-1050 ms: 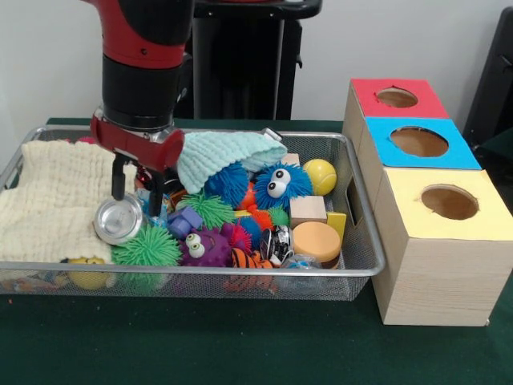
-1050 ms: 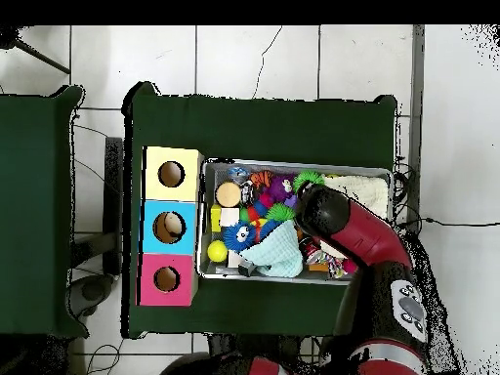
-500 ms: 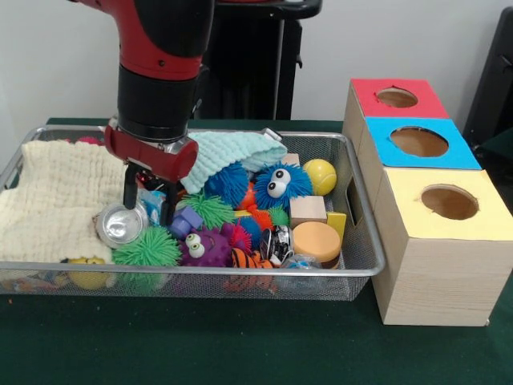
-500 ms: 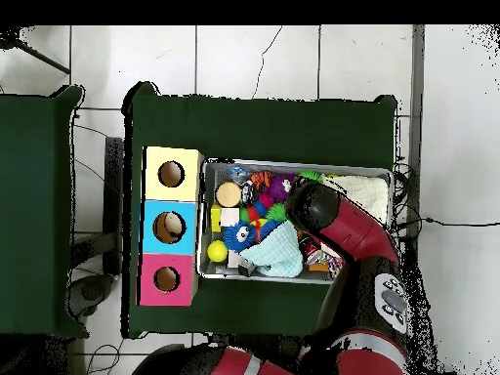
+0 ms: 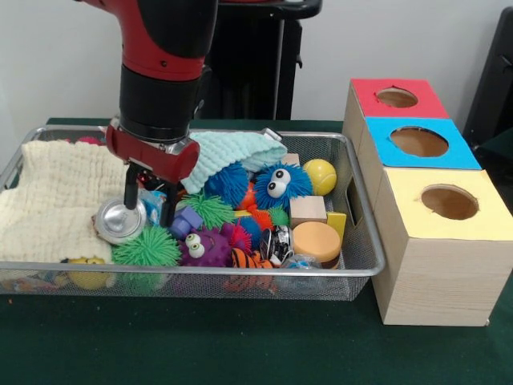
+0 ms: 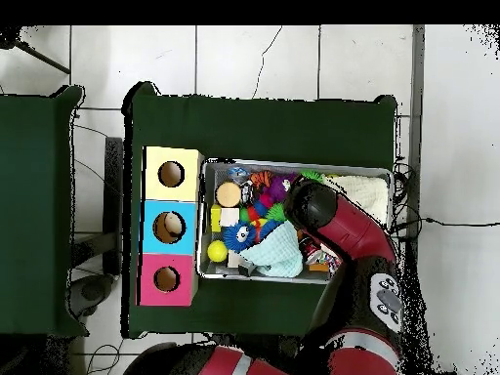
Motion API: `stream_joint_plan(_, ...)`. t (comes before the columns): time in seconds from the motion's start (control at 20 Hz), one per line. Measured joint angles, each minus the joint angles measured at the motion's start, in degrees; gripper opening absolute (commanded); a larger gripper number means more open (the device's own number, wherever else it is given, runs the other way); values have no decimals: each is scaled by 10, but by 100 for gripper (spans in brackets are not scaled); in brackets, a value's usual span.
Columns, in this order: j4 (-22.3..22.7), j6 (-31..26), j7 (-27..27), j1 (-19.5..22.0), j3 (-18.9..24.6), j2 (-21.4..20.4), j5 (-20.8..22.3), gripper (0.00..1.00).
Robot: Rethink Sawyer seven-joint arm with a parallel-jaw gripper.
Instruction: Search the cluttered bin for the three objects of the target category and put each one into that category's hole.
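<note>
Evidently searching: the gripper (image 5: 148, 207), jaws spread, hangs low at the wire bin's (image 5: 365, 261) left, beside the metal can (image 5: 120, 219); next it must choose a target.

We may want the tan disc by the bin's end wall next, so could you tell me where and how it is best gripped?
Grip the tan disc across its round rim, coming straight down from above. It lies flat with its top face bare. The wooden block sits close behind it and the bin wall stands beside it, so fingers probably fit best front to back or diagonally.
</note>
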State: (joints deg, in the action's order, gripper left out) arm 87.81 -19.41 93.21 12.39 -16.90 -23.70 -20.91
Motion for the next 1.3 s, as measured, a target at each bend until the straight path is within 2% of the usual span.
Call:
stream_joint_plan(0.6, 1, 28, 0, -12, -24, -4, -10, 100)
stream_joint_plan(0.95, 1, 27, 0, -18, -45, -23, -10, 100)
stream_joint_plan(1.3, 13, 27, 0, -18, -46, -48, -13, 100)
